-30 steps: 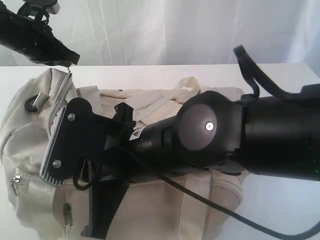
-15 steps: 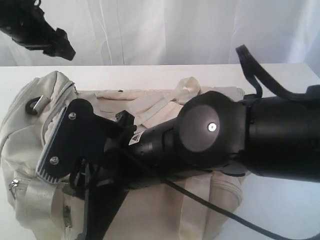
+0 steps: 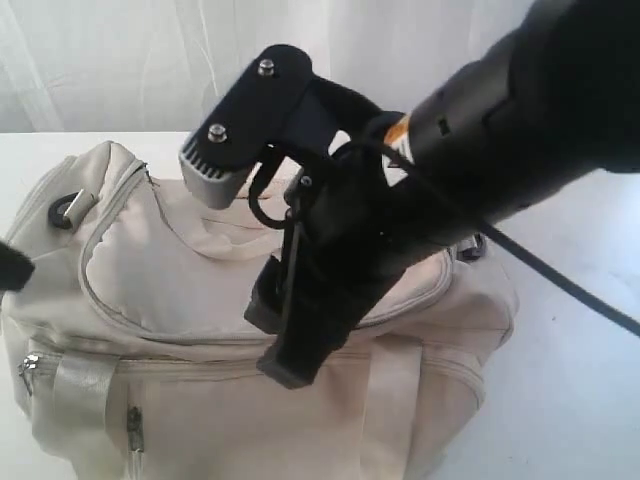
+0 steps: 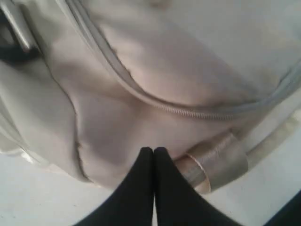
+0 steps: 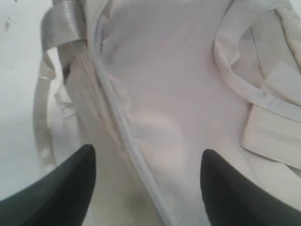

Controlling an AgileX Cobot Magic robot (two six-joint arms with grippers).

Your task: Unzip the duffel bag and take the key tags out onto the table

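The cream-white duffel bag lies on the white table, and its curved top zipper looks undone. My right gripper hangs over the bag's top, pointing down. In the right wrist view it is open, with the zipper running between its fingers. My left gripper shows as a dark tip at the bag's left end. In the left wrist view it is shut on nothing, its tips close to the bag's fabric beside a satin webbing loop. The key tags are hidden.
A dark metal ring sits on the bag's left end. Webbing handles lie across the bag's top beside the right gripper. A small zipper pull hangs on the front pocket. A white curtain backs the table.
The right arm has risen and swung over the bag, its gripper now pointing down at the top. The left arm has moved from the upper left to the bag's left end.
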